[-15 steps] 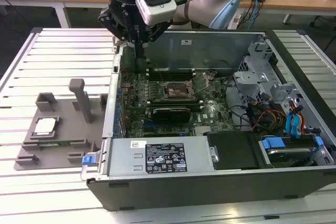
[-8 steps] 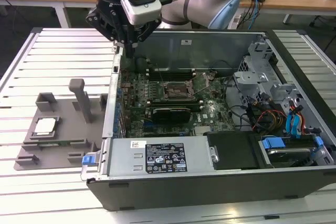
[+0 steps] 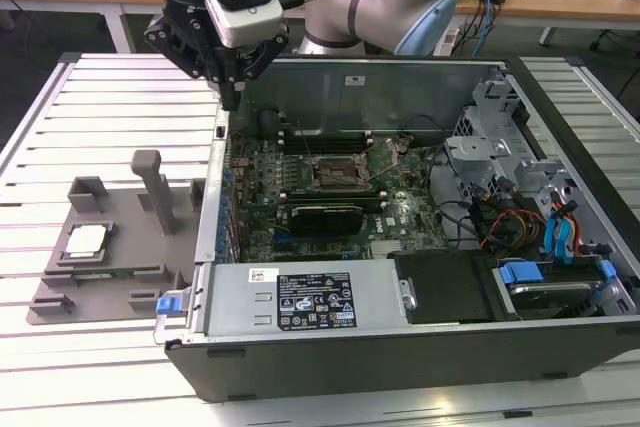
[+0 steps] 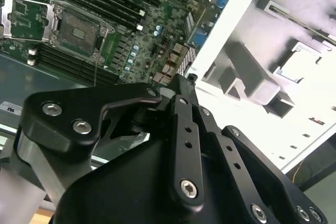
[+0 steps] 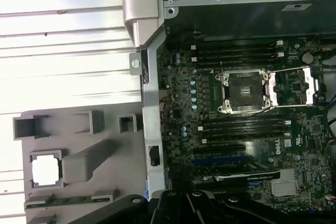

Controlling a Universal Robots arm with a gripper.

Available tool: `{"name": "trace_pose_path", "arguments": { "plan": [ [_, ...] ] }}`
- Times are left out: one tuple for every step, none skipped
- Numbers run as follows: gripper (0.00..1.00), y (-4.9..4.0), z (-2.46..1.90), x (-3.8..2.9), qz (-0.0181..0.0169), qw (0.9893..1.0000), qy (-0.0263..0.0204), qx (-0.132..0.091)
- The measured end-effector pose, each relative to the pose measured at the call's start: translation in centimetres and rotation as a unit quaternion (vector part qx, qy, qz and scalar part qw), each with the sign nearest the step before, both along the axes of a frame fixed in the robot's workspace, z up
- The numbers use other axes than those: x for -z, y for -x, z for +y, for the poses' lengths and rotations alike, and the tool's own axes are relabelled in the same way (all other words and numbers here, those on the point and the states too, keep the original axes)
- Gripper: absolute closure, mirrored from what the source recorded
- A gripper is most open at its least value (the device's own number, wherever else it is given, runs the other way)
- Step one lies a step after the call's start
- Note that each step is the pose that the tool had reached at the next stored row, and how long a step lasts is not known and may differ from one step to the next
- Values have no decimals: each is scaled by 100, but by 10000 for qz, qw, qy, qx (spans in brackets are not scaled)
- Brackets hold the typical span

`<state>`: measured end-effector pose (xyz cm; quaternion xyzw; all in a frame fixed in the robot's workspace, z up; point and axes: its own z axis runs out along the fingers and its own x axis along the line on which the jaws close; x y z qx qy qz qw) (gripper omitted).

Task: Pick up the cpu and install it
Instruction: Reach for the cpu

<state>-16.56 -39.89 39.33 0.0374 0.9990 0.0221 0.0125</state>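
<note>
The cpu [image 3: 85, 239] is a small silver square lying flat in a pocket of the grey tray fixture [image 3: 115, 272], at the exterior view's left; both wrist views show it as a bright square [image 4: 300, 65] [image 5: 45, 171]. On the motherboard, the black-framed socket [image 3: 338, 173] [image 4: 76, 29] [image 5: 244, 90] stands uncovered, its metal load plate [image 5: 304, 85] flipped aside. My gripper [image 3: 231, 97] [image 4: 181, 81] hangs above the back corner of the case's wall, between tray and socket. Its fingers are shut with nothing between them.
The open computer case [image 3: 215, 197] holds memory slots, a grey power supply [image 3: 310, 297], drive cages and cables [image 3: 520, 217]. A tall grey post [image 3: 152, 187] and smaller brackets rise from the tray. A memory stick [image 5: 68, 201] lies along the tray's edge. Everything rests on a slatted metal table [image 3: 120, 97].
</note>
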Motion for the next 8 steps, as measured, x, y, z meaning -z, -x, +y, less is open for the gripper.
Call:
{"name": "trace_pose_path", "arguments": {
  "plan": [
    [89, 43, 0, 0, 0, 10000, 0, 0],
    [89, 73, 0, 0, 0, 10000, 0, 0],
    [89, 107, 0, 0, 0, 10000, 0, 0],
    [89, 141, 0, 0, 0, 10000, 0, 0],
    [89, 172, 0, 0, 0, 10000, 0, 0],
    [89, 212, 0, 0, 0, 10000, 0, 0],
    [89, 243, 0, 0, 0, 10000, 0, 0],
    [89, 286, 0, 0, 0, 10000, 0, 0]
  ]
}}
